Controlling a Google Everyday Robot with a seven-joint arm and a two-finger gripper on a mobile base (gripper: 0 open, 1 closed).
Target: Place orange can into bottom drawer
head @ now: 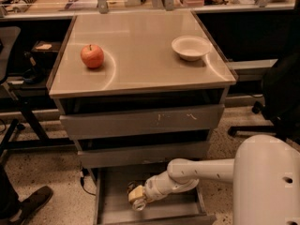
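Reaching into the open, shallow grey sheet-metal bottom drawer, the white arm's two-finger gripper is, we judge, clenched on the small cylindrical orange can. The can is held low over the tray floor, presumably so that release leaves it inside. We note the can's smooth, rigid silvery end faces downward.

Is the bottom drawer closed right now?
No: the bottom drawer stands pulled out, and the gripper is low over its tray with the orange can at its tip.
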